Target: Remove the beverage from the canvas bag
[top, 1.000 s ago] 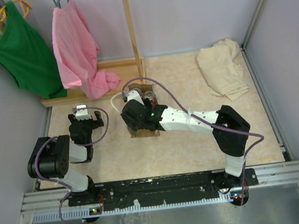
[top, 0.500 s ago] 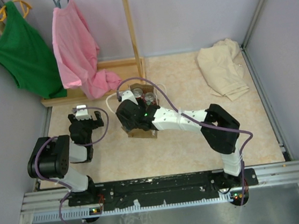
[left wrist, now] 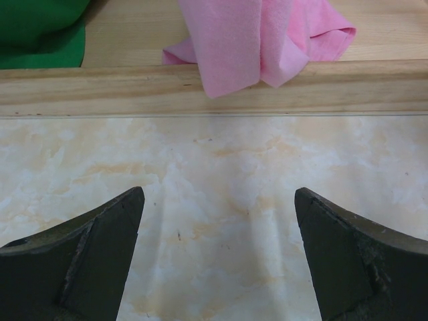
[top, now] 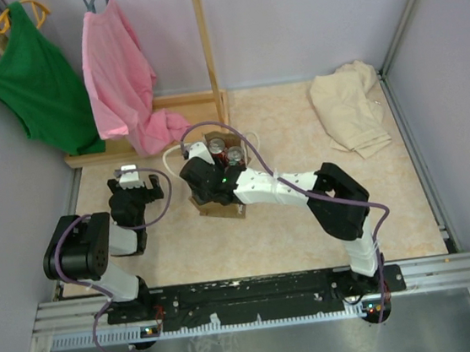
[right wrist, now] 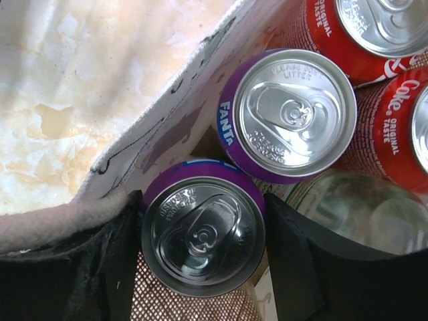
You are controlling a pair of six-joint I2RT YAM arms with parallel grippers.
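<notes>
The tan-brown canvas bag (top: pixel 222 212) stands at mid-table, one white loop handle (top: pixel 174 159) lying to its left. My right gripper (top: pixel 208 174) reaches down into it. In the right wrist view its black fingers (right wrist: pixel 107 261) press both sides of an upright purple can (right wrist: pixel 202 226) beside the bag's pale inner wall (right wrist: pixel 167 127). Behind it stand a second purple Fanta can (right wrist: pixel 287 114) and two red Coke cans (right wrist: pixel 361 33). Two can tops (top: pixel 225 151) show at the bag's far end. My left gripper (top: pixel 131 184) is open and empty over bare table (left wrist: pixel 219 200).
A wooden rack base (top: pixel 185 114) with a pink shirt (top: pixel 122 78) and a green shirt (top: pixel 33 80) stands at the back left; its board edge (left wrist: pixel 214 90) lies ahead of my left gripper. A cream-beige cloth heap (top: pixel 348 108) lies at the back right.
My right arm has shifted left and reached deeper into the bag, and the bag has shifted slightly left with it. The left arm has not moved.
</notes>
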